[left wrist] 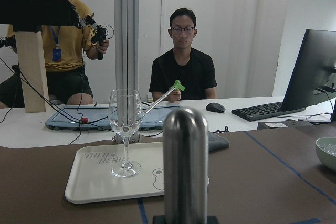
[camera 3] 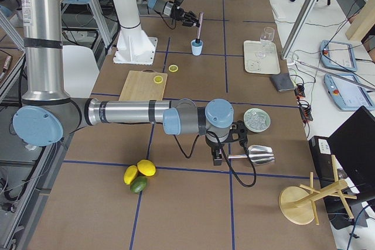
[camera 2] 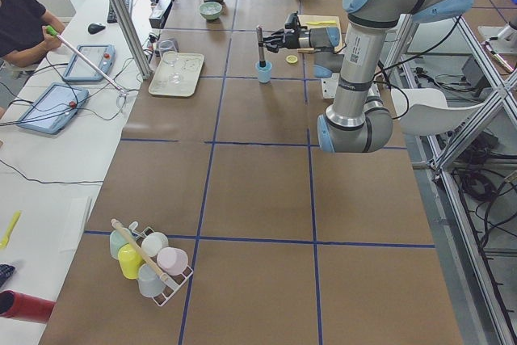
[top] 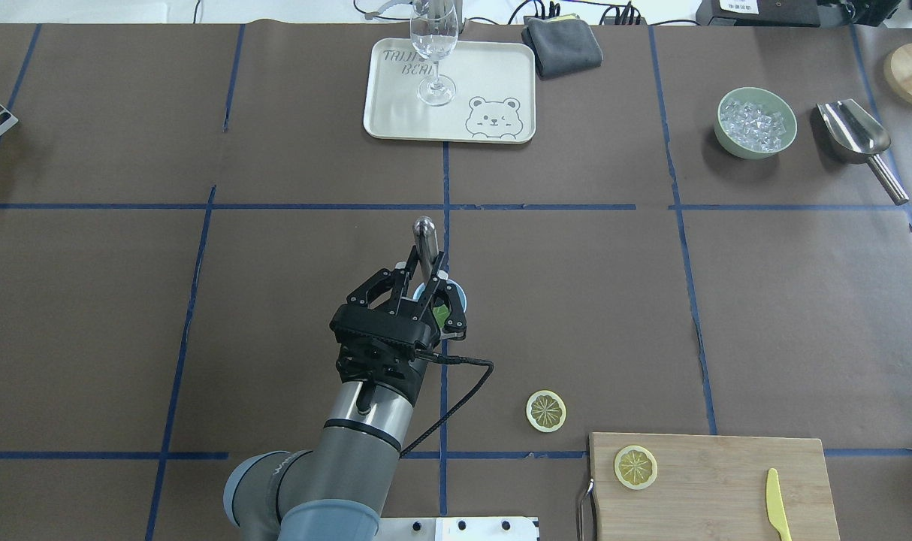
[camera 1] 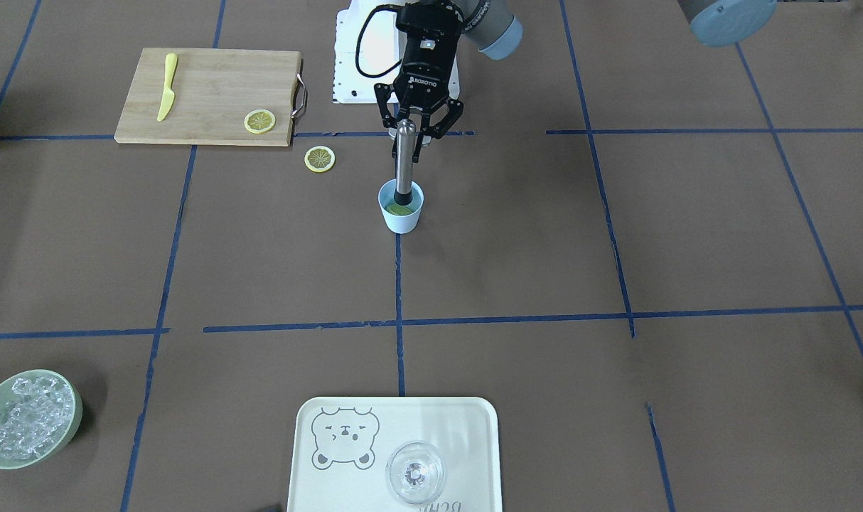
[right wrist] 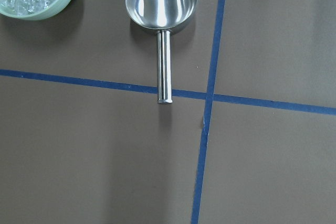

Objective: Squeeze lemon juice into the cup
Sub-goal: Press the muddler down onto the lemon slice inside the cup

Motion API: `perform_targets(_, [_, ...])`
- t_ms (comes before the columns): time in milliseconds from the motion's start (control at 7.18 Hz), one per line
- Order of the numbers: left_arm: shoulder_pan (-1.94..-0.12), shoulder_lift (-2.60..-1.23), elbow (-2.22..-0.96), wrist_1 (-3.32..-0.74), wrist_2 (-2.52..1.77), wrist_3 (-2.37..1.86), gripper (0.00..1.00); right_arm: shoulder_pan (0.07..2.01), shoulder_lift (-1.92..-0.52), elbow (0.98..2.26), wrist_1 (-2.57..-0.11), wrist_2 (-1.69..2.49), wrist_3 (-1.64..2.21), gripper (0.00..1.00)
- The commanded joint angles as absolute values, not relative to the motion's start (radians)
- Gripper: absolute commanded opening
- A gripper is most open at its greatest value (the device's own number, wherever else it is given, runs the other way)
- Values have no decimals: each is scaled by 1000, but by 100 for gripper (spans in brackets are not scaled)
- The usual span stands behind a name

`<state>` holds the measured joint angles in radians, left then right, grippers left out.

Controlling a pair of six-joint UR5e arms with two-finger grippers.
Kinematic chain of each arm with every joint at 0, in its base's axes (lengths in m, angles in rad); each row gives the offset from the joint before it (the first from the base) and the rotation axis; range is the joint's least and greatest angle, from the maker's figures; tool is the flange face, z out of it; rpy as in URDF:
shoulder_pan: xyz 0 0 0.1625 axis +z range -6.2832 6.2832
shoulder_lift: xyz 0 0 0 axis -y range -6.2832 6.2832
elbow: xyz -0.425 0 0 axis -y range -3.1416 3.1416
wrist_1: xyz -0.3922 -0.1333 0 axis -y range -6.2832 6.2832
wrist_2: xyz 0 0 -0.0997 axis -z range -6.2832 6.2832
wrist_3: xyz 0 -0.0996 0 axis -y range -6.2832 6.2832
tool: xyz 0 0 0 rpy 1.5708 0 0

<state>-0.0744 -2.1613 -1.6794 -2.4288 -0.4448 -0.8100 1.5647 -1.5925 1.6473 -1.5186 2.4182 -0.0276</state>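
The light-blue cup stands mid-table. A steel muddler stands upright in it, with yellow-green matter under its tip. My left gripper is level, its fingers shut on the muddler's upper shaft; in the overhead view it covers most of the cup. One lemon slice lies on the table beside the cup. Another lemon slice lies on the cutting board. My right gripper points down over the handle of a steel scoop; it is open.
A yellow knife lies on the board. A tray holds a clear wine glass. The pale green bowl of ice and a grey cloth are at the far side. Whole lemons and a lime lie near the right arm.
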Motion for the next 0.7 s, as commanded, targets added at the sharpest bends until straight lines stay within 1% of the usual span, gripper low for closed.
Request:
perform_targets(0, [-61,-2161,-1672,-2437,-446,-811,0,1565,-1592,1646,-1519,2418,-28,100])
perform_targets(557, [-61,-2171,-1615,-2448,-446,-819,0,1565,-1595,1644,-1519,2416,-29,100])
